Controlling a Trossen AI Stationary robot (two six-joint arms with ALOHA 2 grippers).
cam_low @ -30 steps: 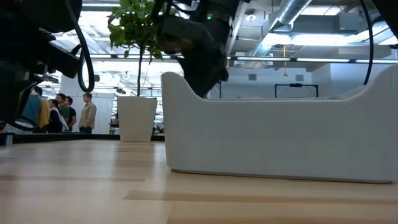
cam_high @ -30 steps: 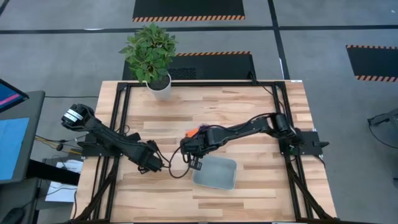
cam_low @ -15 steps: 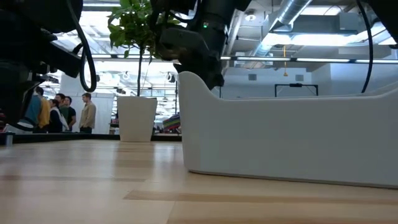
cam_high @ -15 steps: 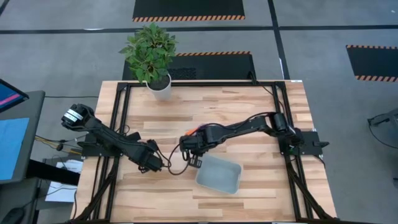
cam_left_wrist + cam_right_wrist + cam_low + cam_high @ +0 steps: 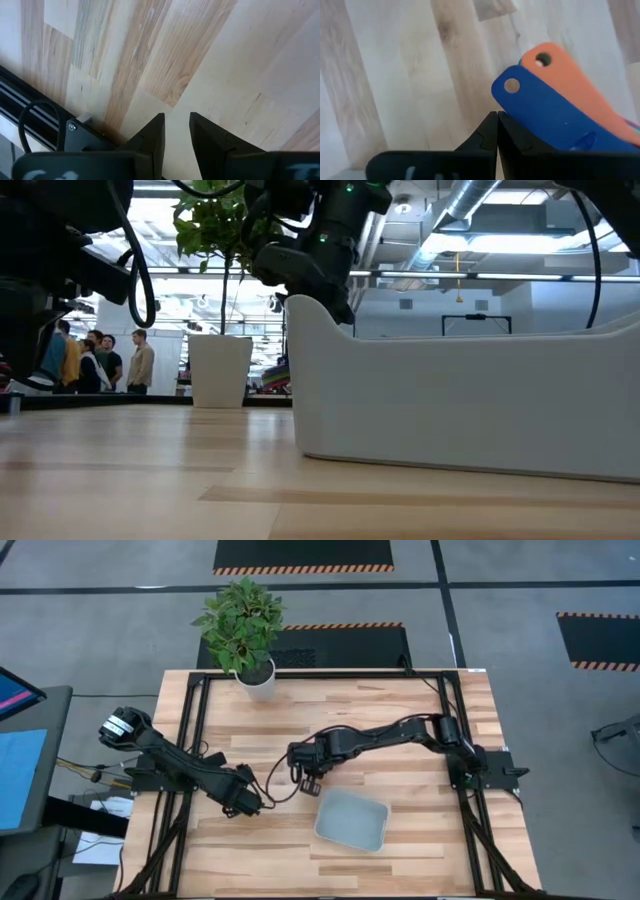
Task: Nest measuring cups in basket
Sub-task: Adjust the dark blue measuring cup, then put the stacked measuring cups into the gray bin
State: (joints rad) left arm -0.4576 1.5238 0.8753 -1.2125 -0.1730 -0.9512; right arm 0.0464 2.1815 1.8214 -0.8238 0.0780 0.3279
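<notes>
Right hand (image 5: 496, 131) (fingers together) hides measuring cups' (image 5: 555, 112) bowls.

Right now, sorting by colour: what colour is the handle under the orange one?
Green handle, right wrist view.

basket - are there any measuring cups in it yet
No, the high view shows the basket holding nothing, its grey-blue floor bare, while the right gripper hangs just beyond its corner.
</notes>
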